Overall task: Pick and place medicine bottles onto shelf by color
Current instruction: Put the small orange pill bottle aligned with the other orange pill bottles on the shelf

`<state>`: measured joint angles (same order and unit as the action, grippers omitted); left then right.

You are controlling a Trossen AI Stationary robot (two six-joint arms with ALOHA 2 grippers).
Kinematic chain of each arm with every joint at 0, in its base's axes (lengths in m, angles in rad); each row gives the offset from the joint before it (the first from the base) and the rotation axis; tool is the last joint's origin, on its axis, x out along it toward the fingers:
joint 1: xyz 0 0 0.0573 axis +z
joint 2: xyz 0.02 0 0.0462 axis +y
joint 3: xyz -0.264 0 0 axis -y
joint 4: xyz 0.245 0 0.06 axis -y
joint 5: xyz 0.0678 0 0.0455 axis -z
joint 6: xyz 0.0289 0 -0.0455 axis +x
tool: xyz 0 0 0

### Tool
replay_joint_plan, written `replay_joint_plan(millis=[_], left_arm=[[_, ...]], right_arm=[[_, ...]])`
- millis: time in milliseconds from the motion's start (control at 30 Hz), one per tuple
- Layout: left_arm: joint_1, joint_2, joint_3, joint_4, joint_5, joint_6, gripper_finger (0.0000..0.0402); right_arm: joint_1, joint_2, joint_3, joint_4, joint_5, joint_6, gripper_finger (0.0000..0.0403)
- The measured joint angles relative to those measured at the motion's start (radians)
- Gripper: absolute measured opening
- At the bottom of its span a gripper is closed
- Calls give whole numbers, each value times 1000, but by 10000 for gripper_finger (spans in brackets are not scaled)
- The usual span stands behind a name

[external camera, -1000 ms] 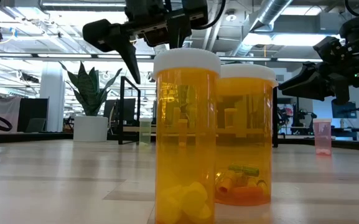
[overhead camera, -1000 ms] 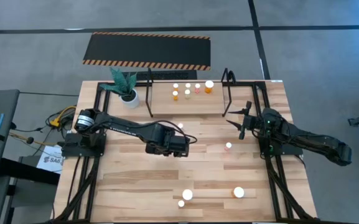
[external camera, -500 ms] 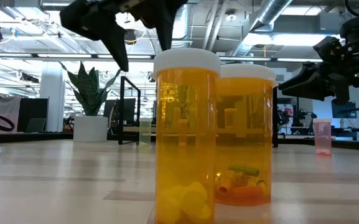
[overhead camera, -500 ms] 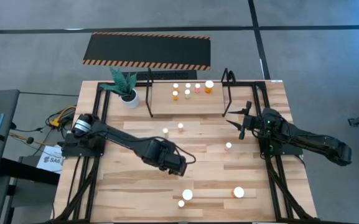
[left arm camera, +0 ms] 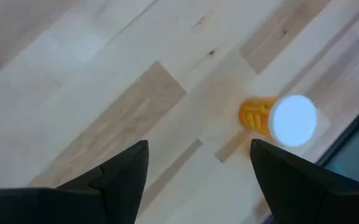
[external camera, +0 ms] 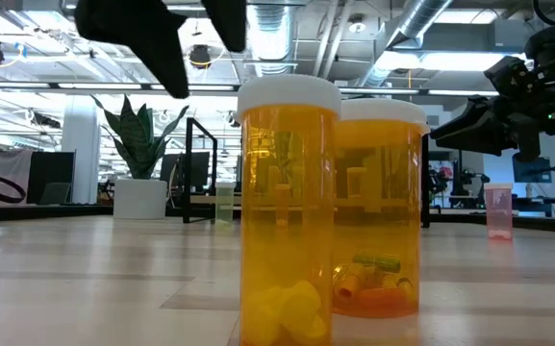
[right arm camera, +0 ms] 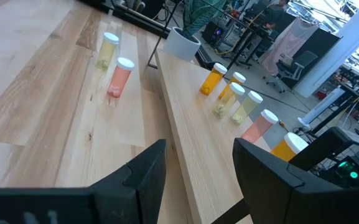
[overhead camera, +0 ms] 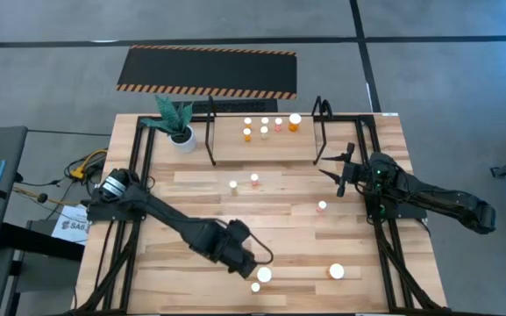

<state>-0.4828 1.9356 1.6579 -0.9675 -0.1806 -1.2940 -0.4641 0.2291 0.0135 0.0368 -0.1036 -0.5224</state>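
The left gripper (overhead camera: 251,263) hung near the table's front edge with its fingers (left arm camera: 120,180) spread wide and nothing between them. Just beyond its tips stood a large orange bottle (overhead camera: 264,275), white cap up, and a smaller white-capped bottle (overhead camera: 255,287) sat just in front of that one. Farther to the gripper's right, well apart, a second large orange bottle (overhead camera: 336,272) stood alone; in the left wrist view one orange bottle with a white cap (left arm camera: 280,119) showed past the open fingers, the large one just beyond the tips. From table height, the two big orange bottles (external camera: 289,211) filled the foreground, pills lying at their bottoms.

Beyond the left gripper, toward mid-table, two small bottles (overhead camera: 254,180) stood close together, and another small bottle (overhead camera: 322,207) stood off to the right. The right gripper (overhead camera: 338,172) waited above the table beside the right end loop of the shelf (overhead camera: 210,132), its fingers (right arm camera: 143,177) parted with nothing held. Farthest back, about six small bottles (overhead camera: 265,125) stood on the shelf between its end loops, a white plant pot (overhead camera: 182,139) just outside the left loop.
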Motion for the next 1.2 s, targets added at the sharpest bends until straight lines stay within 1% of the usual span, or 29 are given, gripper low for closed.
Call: replay_joint_plan(millis=[33,100,200,233,400,633,700,800,867,1000,1200], left_arm=[[-8,4,-1,5,-14,0,270],[-13,15,1,55,-1,1,271],[-4,19,1,74,74,-1,271],[1,26,2,103,105,0,271],[-10,57,1,159,190,5,271],[-37,100,1,154,288,50,271],[-51,109,4,193,289,68,271],[-77,115,14,210,274,87,271],[-92,114,19,265,263,95,271],[-119,113,19,309,195,109,273],[-128,113,19,369,135,123,273]], right_arm=[[0,0,0,0,0,0,207],[0,0,0,0,0,0,207],[0,0,0,-2,0,0,207],[0,0,0,-2,0,0,207],[0,0,0,0,0,0,207],[0,0,0,-2,0,0,207],[0,0,0,-1,0,0,207],[0,0,0,-1,0,0,207],[0,0,0,-1,0,0,207],[0,0,0,0,0,0,207],[0,0,0,0,0,0,207]])
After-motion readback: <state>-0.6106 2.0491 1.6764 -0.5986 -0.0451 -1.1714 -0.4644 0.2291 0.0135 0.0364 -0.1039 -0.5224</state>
